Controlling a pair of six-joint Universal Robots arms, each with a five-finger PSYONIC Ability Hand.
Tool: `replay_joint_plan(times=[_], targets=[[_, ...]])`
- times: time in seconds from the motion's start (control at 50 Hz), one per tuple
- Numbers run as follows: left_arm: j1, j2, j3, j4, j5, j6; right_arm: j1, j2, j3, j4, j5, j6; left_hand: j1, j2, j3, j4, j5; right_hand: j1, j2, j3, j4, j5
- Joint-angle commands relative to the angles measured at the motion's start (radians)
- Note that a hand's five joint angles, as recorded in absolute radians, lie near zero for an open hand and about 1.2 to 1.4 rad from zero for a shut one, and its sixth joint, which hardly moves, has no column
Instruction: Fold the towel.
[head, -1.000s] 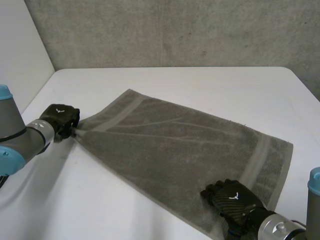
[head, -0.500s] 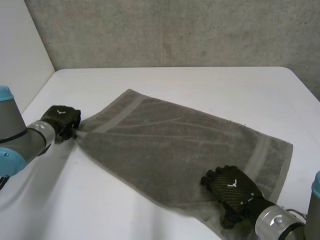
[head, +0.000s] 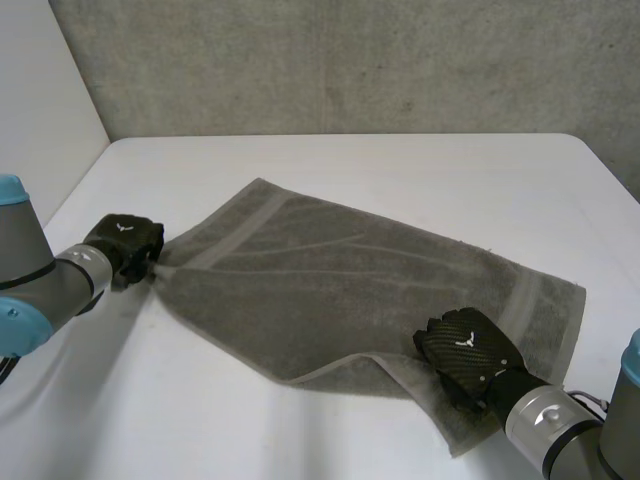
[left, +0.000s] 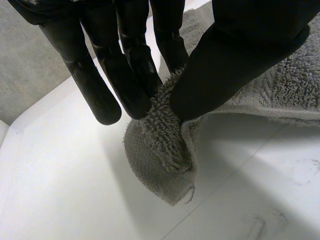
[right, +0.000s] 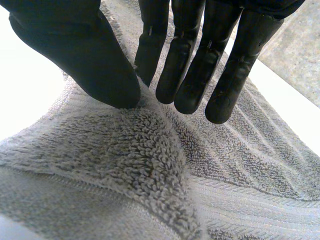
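- The towel (head: 350, 280) lies spread diagonally on the desk (head: 450, 170), in a single layer over most of its area. I judge the fold as barely begun, since no part is laid over another yet.
- My left robot hand (head: 125, 245) is at the towel's left corner. In the left wrist view its thumb and fingers (left: 135, 75) pinch that corner between them, and the tip of the cloth curls down below the fingertips toward the desk.
- My right robot hand (head: 465, 355) is on the near long edge, a little in from the near right corner. In the right wrist view the thumb sits on one side of a raised ridge of terry and the fingers (right: 190, 75) on the other. I read that as a pinch grip on the towel.
- In the head view the near edge is lifted off the desk beside the right robot hand, with a shadowed lip under it. The far edge and the far right corner lie flat.
- Done so far, as I judge it: both grasps are made, one at the left corner and one on the near edge, and the near side is starting to rise.
- Left to do: carry both held points across to the far edge, lay the near half over the far half with the edges matched, let go and press it flat. A second fold may follow.
- On containers I have nothing to report: the desk carries just the towel, and nothing here holds anything else.
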Motion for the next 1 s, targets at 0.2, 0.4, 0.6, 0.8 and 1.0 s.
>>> replay_joint_plan(times=[0.2, 0.4, 0.6, 0.8, 1.0], targets=[[-0.001, 0.163, -0.118, -0.038, -0.001, 0.005, -0.236, -0.14, -0.235, 0.319, 0.001, -0.088, 0.241, 0.181, 0.182, 0.179, 0.203, 0.441, 0.255, 0.263, 0.257, 0.29], [-0.029, 0.359, -0.27, -0.258, 0.012, 0.002, -0.282, -0.012, -0.407, 0.733, -0.016, -0.265, 0.241, 0.181, 0.182, 0.179, 0.203, 0.441, 0.255, 0.263, 0.257, 0.29], [-0.07, 0.354, -0.315, -0.268, 0.052, 0.002, -0.284, 0.146, -0.444, 0.841, -0.058, -0.319, 0.241, 0.181, 0.182, 0.179, 0.203, 0.441, 0.255, 0.263, 0.257, 0.29], [-0.083, 0.302, -0.24, -0.236, 0.052, 0.003, -0.282, 0.147, -0.502, 0.687, -0.097, -0.178, 0.241, 0.181, 0.182, 0.179, 0.203, 0.441, 0.255, 0.263, 0.257, 0.29], [-0.201, 0.167, 0.317, -0.089, -0.003, -0.023, -0.201, 0.161, -0.888, 0.321, 0.082, -0.107, 0.241, 0.181, 0.182, 0.179, 0.203, 0.441, 0.255, 0.263, 0.257, 0.29]])
